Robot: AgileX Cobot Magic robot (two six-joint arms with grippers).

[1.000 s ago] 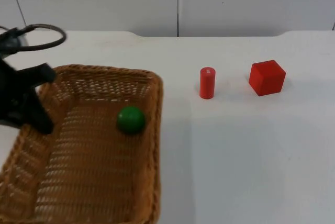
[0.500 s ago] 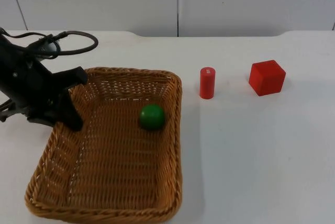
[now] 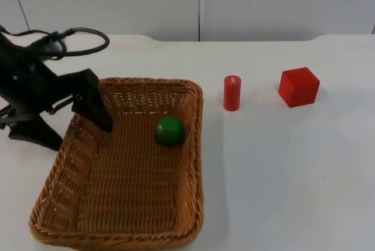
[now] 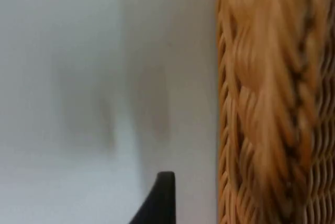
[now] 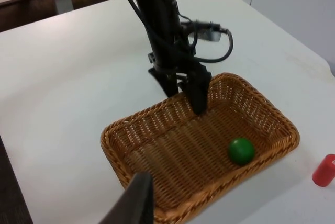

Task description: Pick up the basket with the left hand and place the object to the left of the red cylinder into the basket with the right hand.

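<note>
Status: the green ball (image 3: 170, 131) lies inside the basket (image 3: 193, 163), on the woven floor toward the far right corner, near but apart from the right wall. The red cylinder (image 3: 232, 92) stands upright on the worktop (image 3: 293, 175) just beyond the basket's right rim, with a red cube (image 3: 299, 87) further right, well apart. No loose object sits between basket and cylinder, so I judge the placing step done.

Left tool (image 3: 73, 123): spread, straddling the basket's left wall near the far corner, 1 finger inside the basket and 1 outside on the worktop. It is not pinching the rim. The basket appears to rest flat on the worktop. In the left wrist view the weave of the basket (image 4: 272, 103) runs close alongside the black fingertip. Judgement: the basket has been put down and let go; only pulling the left arm clear is left.

Right tool: 1 black fingertip (image 5: 137, 203) is visible in the right wrist view, looking down on the basket (image 5: 157, 130) and the ball (image 5: 242, 150) from a distance; I cannot tell its state. This arm waits.

Room: the worktop stretches well past the left tool on the left. The inner finger needs to rise above the rim before moving sideways, or it may drag the basket. Open worktop lies to the right and front of the basket.
</note>
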